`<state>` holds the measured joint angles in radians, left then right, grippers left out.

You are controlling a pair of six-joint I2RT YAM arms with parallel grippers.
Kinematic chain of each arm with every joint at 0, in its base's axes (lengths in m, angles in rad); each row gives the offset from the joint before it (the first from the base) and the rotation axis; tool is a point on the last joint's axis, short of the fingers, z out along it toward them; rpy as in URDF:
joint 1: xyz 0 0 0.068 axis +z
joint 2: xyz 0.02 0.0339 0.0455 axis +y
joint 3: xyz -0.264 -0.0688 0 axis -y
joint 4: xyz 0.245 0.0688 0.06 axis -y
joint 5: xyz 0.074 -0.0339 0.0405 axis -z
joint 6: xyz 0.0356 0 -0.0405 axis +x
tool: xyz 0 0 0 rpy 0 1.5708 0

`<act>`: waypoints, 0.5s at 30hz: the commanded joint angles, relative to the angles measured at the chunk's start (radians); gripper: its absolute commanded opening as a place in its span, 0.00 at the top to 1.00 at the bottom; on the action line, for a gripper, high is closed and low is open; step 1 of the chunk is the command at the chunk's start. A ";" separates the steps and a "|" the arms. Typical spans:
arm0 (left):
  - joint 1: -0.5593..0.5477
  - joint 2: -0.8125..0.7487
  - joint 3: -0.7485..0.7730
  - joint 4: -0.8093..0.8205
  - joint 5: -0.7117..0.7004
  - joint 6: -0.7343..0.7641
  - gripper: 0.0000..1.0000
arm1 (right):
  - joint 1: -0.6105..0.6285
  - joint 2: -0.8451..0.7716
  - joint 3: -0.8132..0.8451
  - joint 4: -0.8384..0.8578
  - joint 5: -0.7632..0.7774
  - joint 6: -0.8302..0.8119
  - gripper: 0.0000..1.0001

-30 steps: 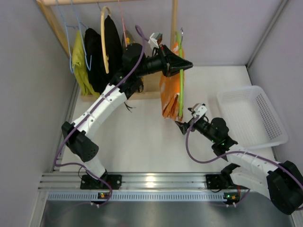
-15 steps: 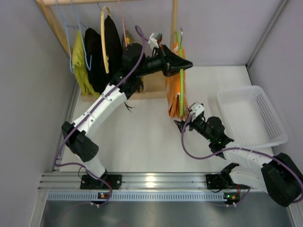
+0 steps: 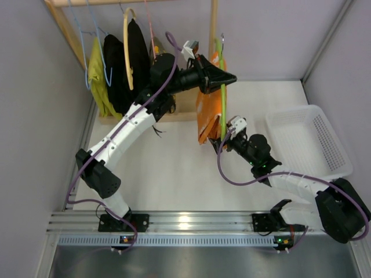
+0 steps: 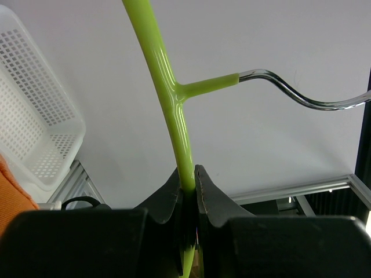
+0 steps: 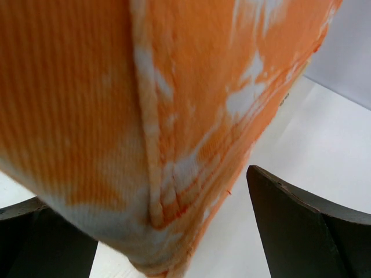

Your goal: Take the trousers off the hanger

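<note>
None of the removal was seen to be finished: the trousers were draped over the hanger, hanging in a long orange fold above the surface, toward the back and just left of the white basket. The hanger was held in the air by the left hand, whose jaws were pressed together on the green plastic arm just below its junction with the metal hook. The right hand was placed at the lower end of the cloth with its fingers spread wide, nothing being pinched. The whole of the pull was judged to be left: the lower end had to be closed upon, the cloth drawn off the hanger, and the garment set down. The layout was given by the overhead view, with both arms and the full length of the trousers, but the contact at either hand was too small to be read there. The pinch on the hanger was made plain by the left wrist view, where the hook was shown catching on nothing and only an orange corner appeared. The cloth, orange with pale blotches, was shown by the right wrist view between the two dark fingers, one of them partly covered; whether it was touched could not be told.
</note>
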<state>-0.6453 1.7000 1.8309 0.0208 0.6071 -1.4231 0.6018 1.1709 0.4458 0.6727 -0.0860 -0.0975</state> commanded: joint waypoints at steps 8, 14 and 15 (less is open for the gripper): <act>-0.005 -0.039 0.074 0.191 -0.036 -0.022 1.00 | 0.042 0.012 0.062 0.051 -0.063 -0.002 0.01; -0.005 -0.034 0.082 0.189 -0.043 -0.020 1.00 | 0.069 0.006 0.031 0.031 -0.040 -0.018 0.01; -0.005 -0.034 0.082 0.191 -0.041 -0.020 1.00 | 0.075 0.004 0.030 0.030 -0.032 -0.022 0.01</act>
<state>-0.6491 1.7000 1.8309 0.0223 0.6037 -1.4315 0.6483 1.1831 0.4660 0.6643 -0.1154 -0.1043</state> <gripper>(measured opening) 0.128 0.993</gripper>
